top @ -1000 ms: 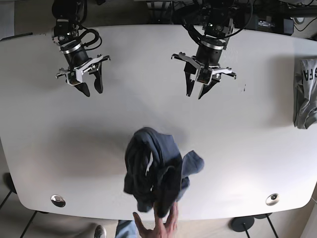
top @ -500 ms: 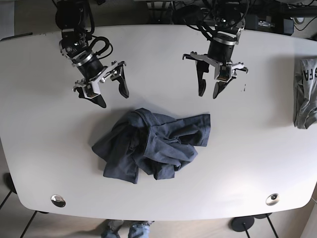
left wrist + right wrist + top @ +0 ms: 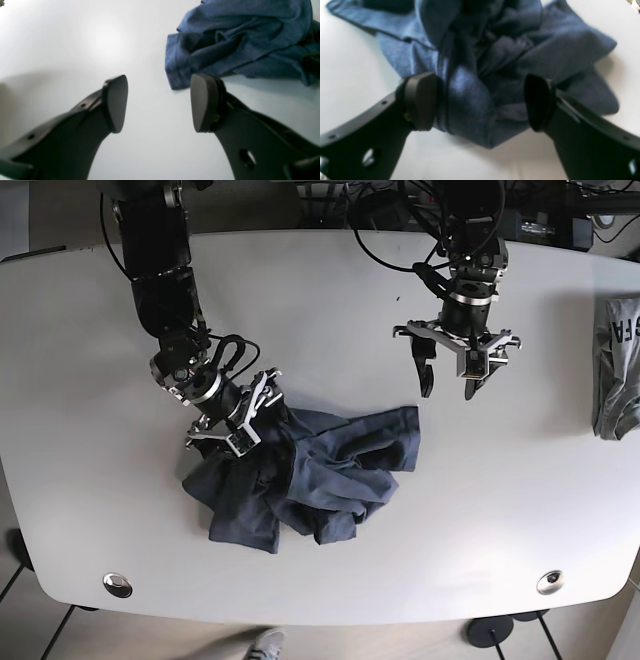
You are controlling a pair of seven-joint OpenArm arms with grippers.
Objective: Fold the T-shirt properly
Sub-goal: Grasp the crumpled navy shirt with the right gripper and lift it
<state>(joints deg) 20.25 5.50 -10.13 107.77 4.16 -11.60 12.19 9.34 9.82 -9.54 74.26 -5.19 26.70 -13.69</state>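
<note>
Now that the crumpled blue T-shirt [image 3: 300, 475] has landed toward the near edge of the surface [image 3: 80, 360], the right gripper [image 3: 236, 424] has dropped onto it, jaws spread; farther off, the left gripper [image 3: 452, 378] (jaws also spread) hovers by its corner, so flattening can start.

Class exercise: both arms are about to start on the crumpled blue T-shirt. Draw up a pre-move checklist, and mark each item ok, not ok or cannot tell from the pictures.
1. Right gripper open: ok, jaws spread wide.
2. Right gripper over cloth: ok, it straddles a bunched fold of the T-shirt.
3. Left gripper open: ok, nothing between its jaws.
4. Left gripper at the shirt: not ok, bare table lies between its jaws; the nearest shirt corner is just beyond one fingertip.
5. Shirt lying flat: not ok, it is crumpled in a heap.
6. Collar or sleeve identifiable for gripping: cannot tell.
7. Grey garment at the table edge clear of the work: ok.
</note>
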